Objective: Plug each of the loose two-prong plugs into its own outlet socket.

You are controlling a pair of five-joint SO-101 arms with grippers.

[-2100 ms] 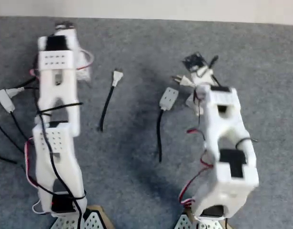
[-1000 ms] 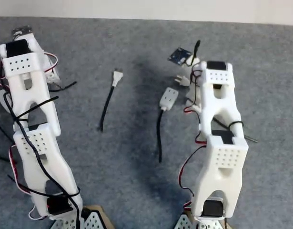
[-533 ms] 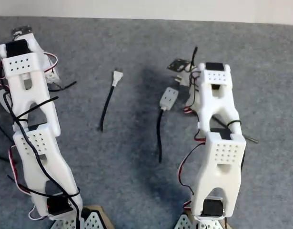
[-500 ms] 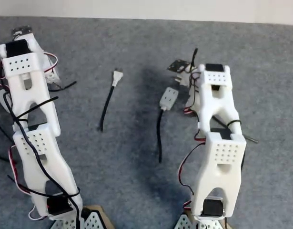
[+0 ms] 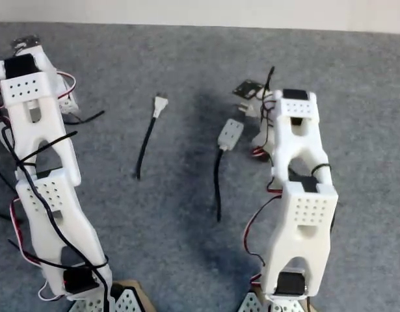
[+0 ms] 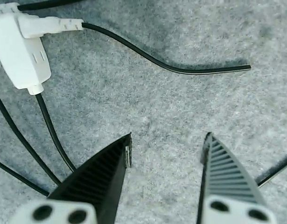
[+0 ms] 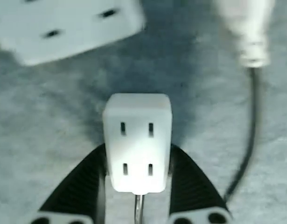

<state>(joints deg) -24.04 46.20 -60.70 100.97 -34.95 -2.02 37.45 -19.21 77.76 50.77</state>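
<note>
Grey felt covers the worktop; the right gripper (image 7: 137, 156) is clamped on a white socket block (image 7: 137, 135), the left gripper (image 6: 169, 147) hangs with jaws apart. One loose plug (image 5: 160, 104) lies toward the far edge, centre: likely light, rigid body, limp cord (image 5: 146, 140), so pinch its flat sides

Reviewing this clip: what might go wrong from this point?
The right claw pinches the outlet socket only by its sides, so it may twist or slip when a plug is pushed in. The left claw hangs open close to black cables, which it may snag.
</note>
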